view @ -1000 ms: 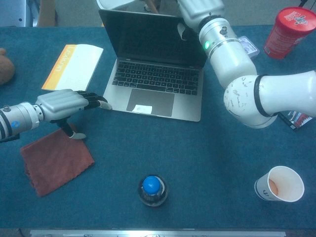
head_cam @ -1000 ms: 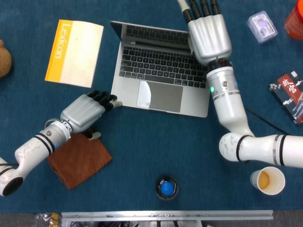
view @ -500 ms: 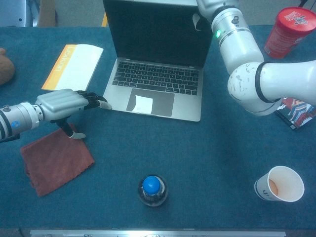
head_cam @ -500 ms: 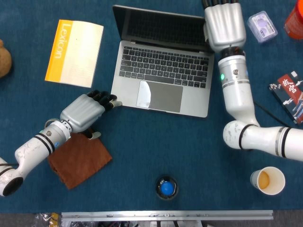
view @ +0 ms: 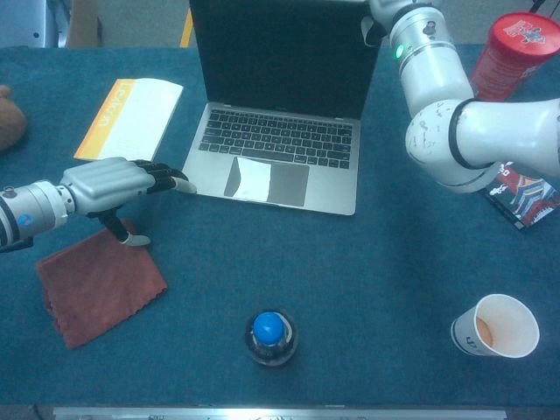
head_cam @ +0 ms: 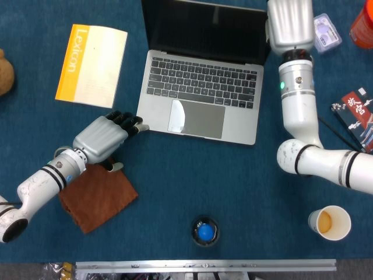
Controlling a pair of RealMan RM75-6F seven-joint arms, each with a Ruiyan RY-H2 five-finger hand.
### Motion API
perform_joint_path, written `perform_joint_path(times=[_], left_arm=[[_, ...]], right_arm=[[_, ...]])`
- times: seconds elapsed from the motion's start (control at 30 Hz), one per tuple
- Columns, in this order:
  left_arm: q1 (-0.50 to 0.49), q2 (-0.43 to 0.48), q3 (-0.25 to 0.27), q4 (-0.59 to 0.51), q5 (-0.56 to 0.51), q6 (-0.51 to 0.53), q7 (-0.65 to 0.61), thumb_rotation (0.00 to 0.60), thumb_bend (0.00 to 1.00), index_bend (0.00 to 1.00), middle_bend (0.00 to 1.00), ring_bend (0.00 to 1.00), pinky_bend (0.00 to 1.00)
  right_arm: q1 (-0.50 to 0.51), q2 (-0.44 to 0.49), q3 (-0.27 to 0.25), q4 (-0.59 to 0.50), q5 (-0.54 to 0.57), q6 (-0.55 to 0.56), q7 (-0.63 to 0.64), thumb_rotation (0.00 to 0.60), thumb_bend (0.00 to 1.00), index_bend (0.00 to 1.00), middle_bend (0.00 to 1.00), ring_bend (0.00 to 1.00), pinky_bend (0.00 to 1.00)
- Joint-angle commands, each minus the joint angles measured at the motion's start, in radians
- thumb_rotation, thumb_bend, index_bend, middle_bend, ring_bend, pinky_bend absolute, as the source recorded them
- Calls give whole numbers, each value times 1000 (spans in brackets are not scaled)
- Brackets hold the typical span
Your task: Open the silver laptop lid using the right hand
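Note:
The silver laptop [head_cam: 201,96] lies at the table's middle back with its lid raised; the dark screen [view: 284,52] stands nearly upright over the keyboard. My right hand [head_cam: 289,23] is at the lid's upper right edge, its back toward the head camera and its fingers cut off by the frame's top. In the chest view only its wrist [view: 411,26] and thumb show beside the screen. My left hand [head_cam: 108,135] rests on the table with its fingertips [view: 179,185] touching the laptop's front left corner, holding nothing.
A yellow Lexicon book [head_cam: 91,64] lies left of the laptop. Under my left forearm is a brown cloth [head_cam: 99,198]. A blue-capped bottle [head_cam: 204,231] stands front centre and a paper cup [head_cam: 330,222] front right. A red canister [view: 514,57] and card box [head_cam: 356,116] are at right.
The lid has swung from partly raised to nearly upright. My right hand has moved back and to the right with the lid's edge. The left hand has not moved.

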Motion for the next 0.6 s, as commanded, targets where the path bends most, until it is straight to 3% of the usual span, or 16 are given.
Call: perform_joint_path(times=[0.03,0.43,0.6], left_arm=[[0,3,-2,-5,-2,3,2,525,224,101,67,52,92],[27,83,-21,-77,-19,74,16,526,224,101,67,51,92],[69,130,-40,-113,-48,150,43,600,224,116,74,51,92]], right_arm=[[-6,17,0,-48,-15,-1,16,600,426,19,114,0,15],[-59,117,-21,-268,-71,34,74,600,424,19,114,0,15],[-104,184,-42,-368,-98,60,100,600,424,19,114,0,14]])
